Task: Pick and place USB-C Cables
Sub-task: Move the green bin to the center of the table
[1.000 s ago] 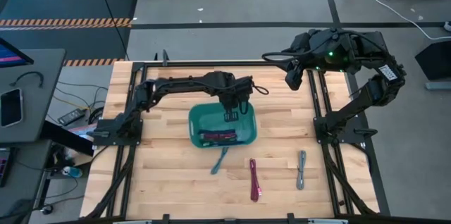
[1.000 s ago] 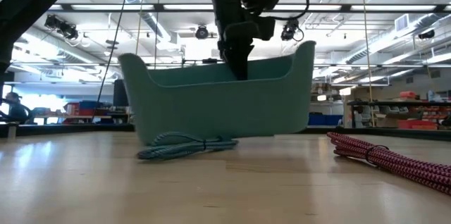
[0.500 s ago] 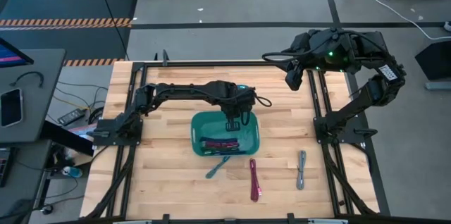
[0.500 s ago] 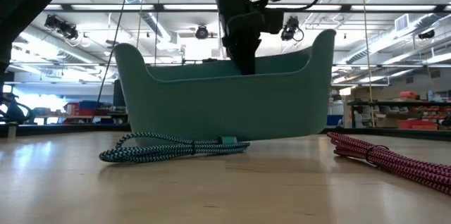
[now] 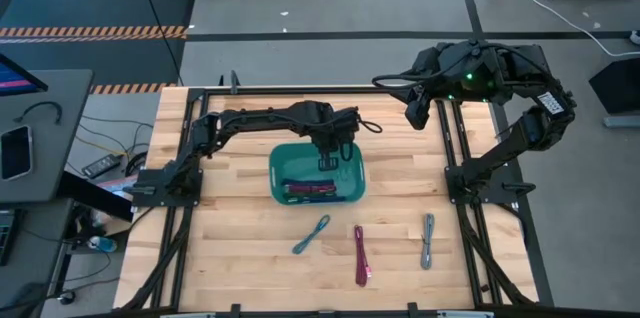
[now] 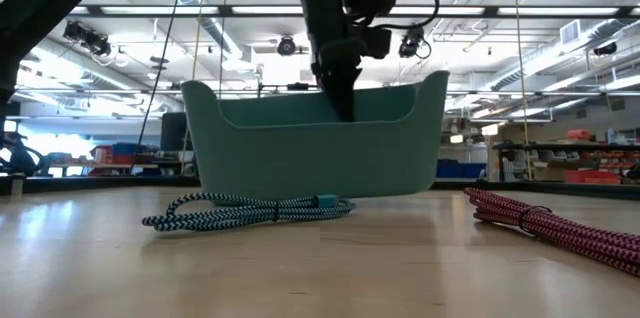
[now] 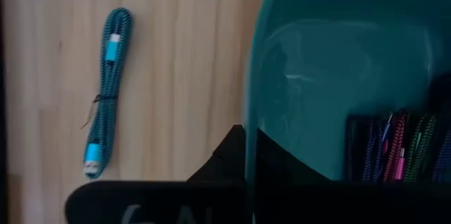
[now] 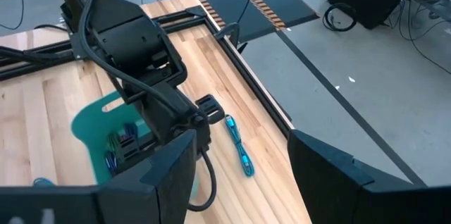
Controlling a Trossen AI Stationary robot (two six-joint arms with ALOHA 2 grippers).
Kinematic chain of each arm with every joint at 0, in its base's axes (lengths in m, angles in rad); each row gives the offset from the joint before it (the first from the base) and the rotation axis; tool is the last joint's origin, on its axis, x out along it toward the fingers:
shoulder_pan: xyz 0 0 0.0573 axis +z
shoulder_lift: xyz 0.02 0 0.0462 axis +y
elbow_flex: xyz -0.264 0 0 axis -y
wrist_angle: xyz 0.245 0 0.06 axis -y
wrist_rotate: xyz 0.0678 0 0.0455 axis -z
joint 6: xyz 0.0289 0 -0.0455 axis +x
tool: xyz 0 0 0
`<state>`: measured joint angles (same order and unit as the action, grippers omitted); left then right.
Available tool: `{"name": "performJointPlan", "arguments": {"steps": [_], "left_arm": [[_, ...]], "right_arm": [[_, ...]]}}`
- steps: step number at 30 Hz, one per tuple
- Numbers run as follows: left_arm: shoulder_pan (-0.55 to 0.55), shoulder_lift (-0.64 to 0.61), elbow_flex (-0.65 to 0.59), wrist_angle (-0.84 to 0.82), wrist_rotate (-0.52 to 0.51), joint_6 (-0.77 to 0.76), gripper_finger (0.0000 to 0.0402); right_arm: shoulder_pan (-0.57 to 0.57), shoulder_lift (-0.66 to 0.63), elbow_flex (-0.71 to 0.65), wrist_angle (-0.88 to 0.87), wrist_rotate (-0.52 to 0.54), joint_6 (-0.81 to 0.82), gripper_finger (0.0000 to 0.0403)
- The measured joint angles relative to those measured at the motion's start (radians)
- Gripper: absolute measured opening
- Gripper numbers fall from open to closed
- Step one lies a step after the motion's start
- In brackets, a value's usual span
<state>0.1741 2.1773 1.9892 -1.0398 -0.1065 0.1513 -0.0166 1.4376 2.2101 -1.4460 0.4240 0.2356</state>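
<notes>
My left gripper (image 5: 328, 161) stands at the far wall of the teal bin (image 5: 290, 163), shut on its rim. Several striped USB-C cables (image 5: 308, 191) lie in the bin, and the left wrist view shows them as well (image 7: 394, 153). A cyan cable (image 5: 311, 235) lies flat on the table just near of the bin. A magenta cable (image 5: 360, 255) and a grey cable (image 5: 428, 240) lie further right. My right gripper (image 5: 417, 113) hangs open above the table's far right edge. My left gripper holds the bin's far wall at the rim (image 7: 248, 97), one finger inside the bin and one finger (image 7: 222, 157) outside. It comes from above, pointing down. The bin stays upright; I cannot tell whether its base touches the table.
A light blue cable (image 8: 238, 145) lies on the table near the far edge, beyond the left arm. Black frame rails (image 5: 455, 158) run along both sides of the table. Bare wood lies left of the bin and along the near edge.
My left gripper moved the bin toward the table's near edge and then back toward the far edge, staying shut on the rim. The cyan cable, which first poked out from under the bin's near edge, now lies wholly uncovered on the table in front of the bin.
</notes>
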Motion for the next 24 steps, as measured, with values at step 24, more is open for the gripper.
{"name": "performJointPlan", "arguments": {"steps": [24], "left_arm": [[0.013,0.042,-0.002,0.03,0.078,0.044,0.0002]], "right_arm": [[0.0,0.0,0.0,0.001,0.0,0.001,0.0229]]}}
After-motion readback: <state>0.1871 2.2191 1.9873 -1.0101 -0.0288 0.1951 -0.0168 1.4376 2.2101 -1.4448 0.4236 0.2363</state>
